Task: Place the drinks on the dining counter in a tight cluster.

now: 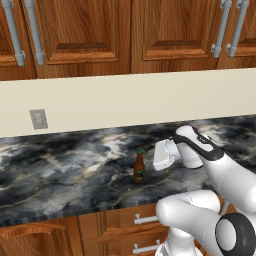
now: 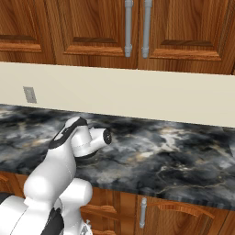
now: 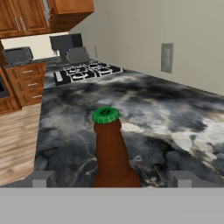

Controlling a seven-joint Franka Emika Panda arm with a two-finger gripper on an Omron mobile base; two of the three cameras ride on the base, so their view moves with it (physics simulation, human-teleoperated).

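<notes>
A slim brown beer bottle with a green cap and green label stands upright on the black-and-grey marbled wall counter under the wooden cabinets. My gripper hovers just right of it at neck height, pointing sideways at it. In the hand view the bottle rises close in front, centred between my two fingertips. The gripper is open, with wide gaps on both sides of the bottle, and touches nothing. The dining counter is out of view.
A wall outlet sits on the cream backsplash behind the counter. Along the counter in the hand view lies a stove. Wooden upper cabinets hang overhead, and drawers front the counter below. My own arm rises before the counter edge.
</notes>
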